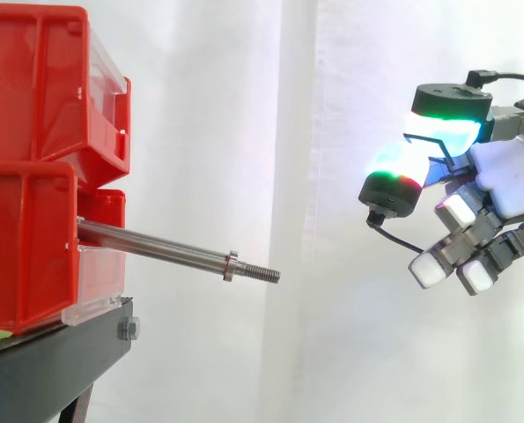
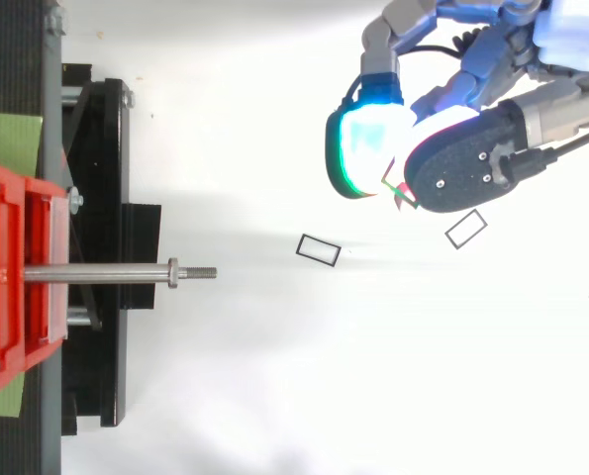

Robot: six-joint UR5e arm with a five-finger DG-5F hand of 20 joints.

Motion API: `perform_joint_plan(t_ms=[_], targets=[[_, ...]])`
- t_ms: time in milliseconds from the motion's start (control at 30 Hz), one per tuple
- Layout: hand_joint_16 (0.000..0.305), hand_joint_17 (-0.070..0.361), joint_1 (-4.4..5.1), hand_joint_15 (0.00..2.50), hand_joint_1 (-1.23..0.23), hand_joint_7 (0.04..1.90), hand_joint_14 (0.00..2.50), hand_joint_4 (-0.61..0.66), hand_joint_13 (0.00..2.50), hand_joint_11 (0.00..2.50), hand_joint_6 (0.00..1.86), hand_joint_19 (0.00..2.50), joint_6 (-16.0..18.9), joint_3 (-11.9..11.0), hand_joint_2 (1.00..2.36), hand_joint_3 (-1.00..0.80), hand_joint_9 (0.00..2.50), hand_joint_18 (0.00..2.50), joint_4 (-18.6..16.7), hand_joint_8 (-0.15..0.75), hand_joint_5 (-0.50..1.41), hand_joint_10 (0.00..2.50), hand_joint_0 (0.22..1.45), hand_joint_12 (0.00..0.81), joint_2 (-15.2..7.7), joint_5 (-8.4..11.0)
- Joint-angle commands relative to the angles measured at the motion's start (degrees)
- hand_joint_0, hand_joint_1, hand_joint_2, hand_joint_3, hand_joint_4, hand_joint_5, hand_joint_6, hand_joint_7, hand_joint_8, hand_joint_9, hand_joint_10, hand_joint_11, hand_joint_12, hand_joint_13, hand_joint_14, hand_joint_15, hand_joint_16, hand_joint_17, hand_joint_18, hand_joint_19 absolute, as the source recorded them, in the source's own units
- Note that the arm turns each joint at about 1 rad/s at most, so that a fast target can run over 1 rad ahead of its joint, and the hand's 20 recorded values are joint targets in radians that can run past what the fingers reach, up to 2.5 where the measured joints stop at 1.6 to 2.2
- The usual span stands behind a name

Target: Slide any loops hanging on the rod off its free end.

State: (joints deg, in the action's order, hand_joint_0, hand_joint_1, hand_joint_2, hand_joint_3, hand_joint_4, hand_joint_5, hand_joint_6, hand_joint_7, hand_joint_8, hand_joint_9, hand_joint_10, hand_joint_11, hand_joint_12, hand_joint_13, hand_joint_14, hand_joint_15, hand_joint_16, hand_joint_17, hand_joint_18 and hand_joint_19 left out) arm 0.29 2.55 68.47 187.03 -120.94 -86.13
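From the side, two red bins are stacked at the left on a black stand [image 1: 59, 361], an upper bin [image 1: 41, 84] over a lower bin [image 1: 24, 247], with a white curtain [image 1: 244, 132] behind. A steel rod [image 1: 156, 244] comes out of the lower bin's open front and runs right, sloping slightly down. It carries a small collar [image 1: 231, 266] just before its threaded tip [image 1: 263, 275]. The shaft shows as plain steel from the bin to the collar.

The hand [image 1: 508, 181] hangs at the right, well apart from the rod's free end and a little higher. Two of its big glowing pads, green and cyan with a red edge, press towards each other. A thin dark rectangular frame, the held loop [image 1: 429, 146], appears pinched between them. The other fingers [image 1: 433, 269] curl loosely below with white pads and hold nothing.

From above, the rod [image 2: 96, 272] points right from the red bins, past the stand's edge and over white ground. The hand [image 2: 477, 74] comes in from the upper right, and its two large pads meet on the held loop [image 2: 401, 194], which is tinted red and green by their glow. Two more rectangular frames show against the white ground. The left loose loop [image 2: 321, 242] lies between the rod's tip and the hand. The right loose loop [image 2: 463, 223] sits just below the dark-backed pad. Both are clear of the rod. A green sheet [image 2: 7, 143] shows at the far left beside the stand.
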Motion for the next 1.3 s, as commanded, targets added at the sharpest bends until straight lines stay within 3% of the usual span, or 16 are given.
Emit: perform_joint_plan(t_ms=[0,1267], targets=[[0.062,0.141,-0.03,0.16,-0.78,1.08,0.01,-0.19,0.77,0.26,0.87,0.33,0.0,0.0,1.47,-0.1,1.16,0.82,0.0,0.287,-0.07,0.01,0.48,0.415,0.0,0.0],[0.062,0.139,-0.03,0.16,-0.78,1.06,0.01,-0.19,0.77,0.25,0.87,0.33,0.0,0.0,1.44,-0.1,1.15,0.82,0.0,0.28,-0.07,0.01,0.49,0.411,0.0,0.0]])
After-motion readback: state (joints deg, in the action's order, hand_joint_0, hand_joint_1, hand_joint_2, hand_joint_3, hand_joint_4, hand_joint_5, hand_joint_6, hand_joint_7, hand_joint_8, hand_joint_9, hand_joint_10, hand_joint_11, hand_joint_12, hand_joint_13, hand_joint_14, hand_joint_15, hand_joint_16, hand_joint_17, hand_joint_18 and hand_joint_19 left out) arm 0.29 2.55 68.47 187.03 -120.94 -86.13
